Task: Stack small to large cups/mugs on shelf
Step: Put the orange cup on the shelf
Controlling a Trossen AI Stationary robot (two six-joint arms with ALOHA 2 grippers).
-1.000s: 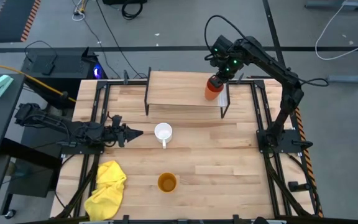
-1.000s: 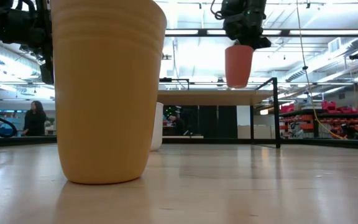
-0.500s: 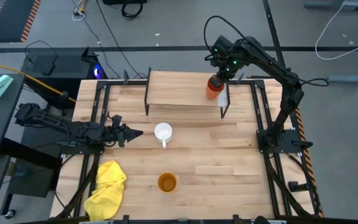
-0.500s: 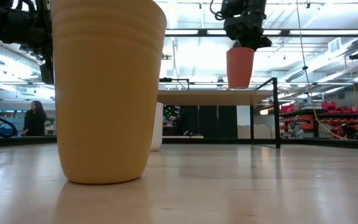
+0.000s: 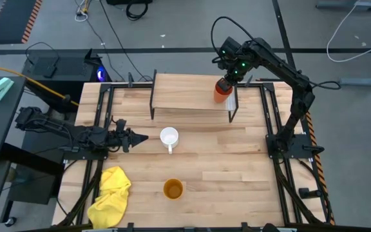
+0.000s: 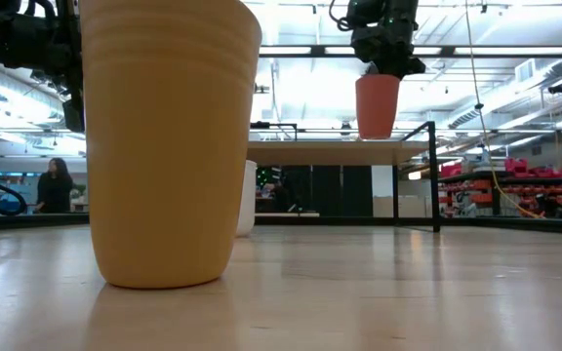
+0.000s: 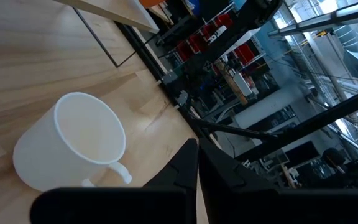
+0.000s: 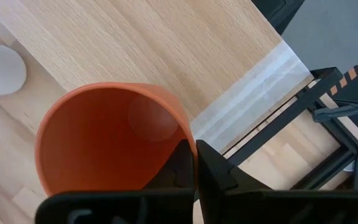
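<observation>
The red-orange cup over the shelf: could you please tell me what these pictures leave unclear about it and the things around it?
- Red-orange cup: in the low view its base sits near the shelf top; whether they touch is too fine to tell.
- Right gripper: the high view hides the fingertips behind the arm.
- White mug: the low view shows a sliver behind the yellow-orange cup.

Yellow-orange cup [image 6: 169,146] top cropped in low view, hiding white mug [image 6: 247,198]
</observation>
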